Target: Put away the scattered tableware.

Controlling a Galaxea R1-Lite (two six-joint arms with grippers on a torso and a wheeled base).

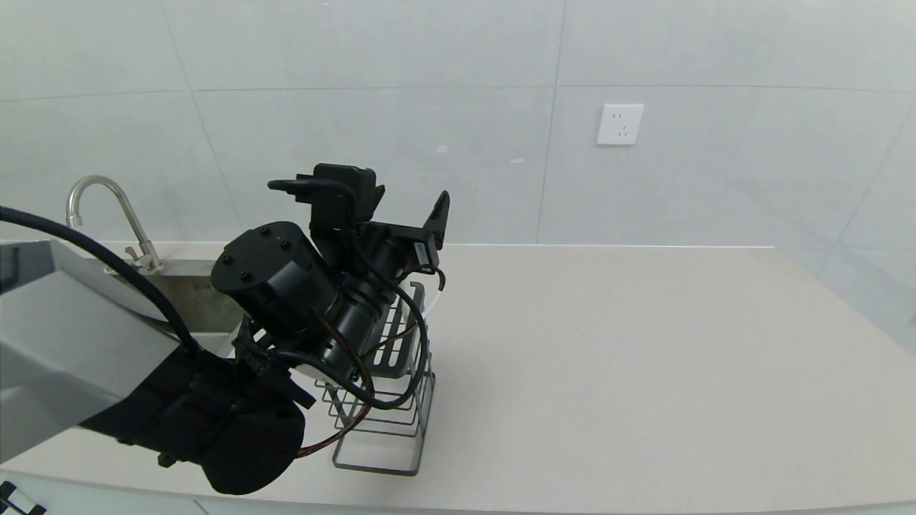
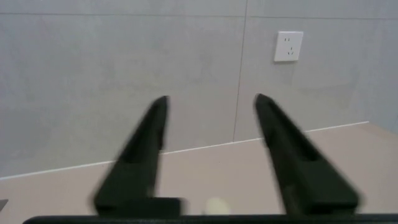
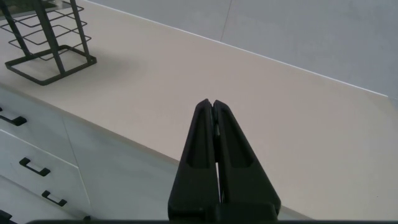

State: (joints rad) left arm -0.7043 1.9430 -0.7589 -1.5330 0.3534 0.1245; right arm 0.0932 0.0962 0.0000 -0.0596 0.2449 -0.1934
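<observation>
A dark wire dish rack (image 1: 386, 429) stands on the beige counter (image 1: 608, 357), near its front edge and beside the sink. My left arm (image 1: 315, 300) is raised over the rack and hides most of it. A white rim (image 1: 424, 304) shows in the rack behind the arm; I cannot tell what it belongs to. My left gripper (image 2: 211, 99) is open, holds nothing and points at the tiled wall. My right gripper (image 3: 212, 103) is shut on nothing, low over the counter's front edge, well away from the rack (image 3: 46, 43).
A steel sink with a curved tap (image 1: 107, 207) lies at the far left. A white wall socket (image 1: 620, 124) sits on the tiled wall. The counter to the right of the rack is bare. White drawers with dark handles (image 3: 34, 167) are below the counter.
</observation>
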